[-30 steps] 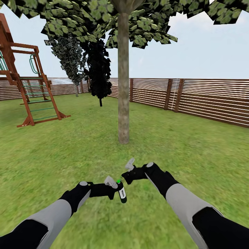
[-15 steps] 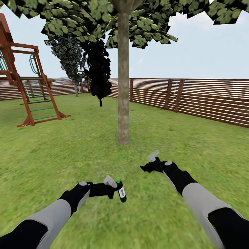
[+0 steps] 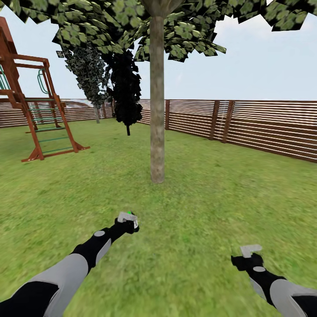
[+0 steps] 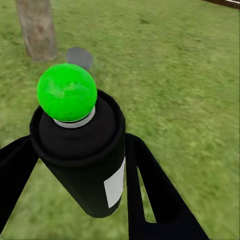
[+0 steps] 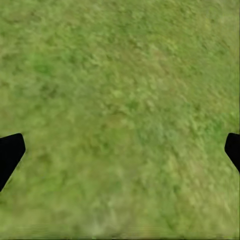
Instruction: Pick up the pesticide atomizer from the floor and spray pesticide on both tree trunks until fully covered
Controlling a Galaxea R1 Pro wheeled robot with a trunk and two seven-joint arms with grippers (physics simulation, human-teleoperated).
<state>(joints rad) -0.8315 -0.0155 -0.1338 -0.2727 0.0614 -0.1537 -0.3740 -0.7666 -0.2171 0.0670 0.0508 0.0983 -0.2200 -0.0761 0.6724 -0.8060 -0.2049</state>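
Note:
The pesticide atomizer (image 4: 80,145) is a black bottle with a white label and a bright green top. It sits between the black fingers of my left gripper (image 4: 82,165), which is shut on it. From the head camera, the left gripper (image 3: 128,219) holds it low over the grass, with the green top (image 3: 129,213) showing. A tree with a straight grey-brown trunk (image 3: 157,114) stands ahead of it, a little to the right. The trunk base (image 4: 37,27) also shows past the bottle. My right gripper (image 3: 250,251) hangs low at the right, open over bare grass (image 5: 120,100).
A wooden playset (image 3: 35,105) stands at the left. A dark cone-shaped tree (image 3: 126,88) and another leafy tree (image 3: 90,72) rise near the brown slat fence (image 3: 246,123), which bounds the lawn behind and to the right. Open grass lies between me and the trunk.
The right arm swung away from the bottle, out to the right and down. The left gripper turned the atomizer and pushed it forward toward the tree.

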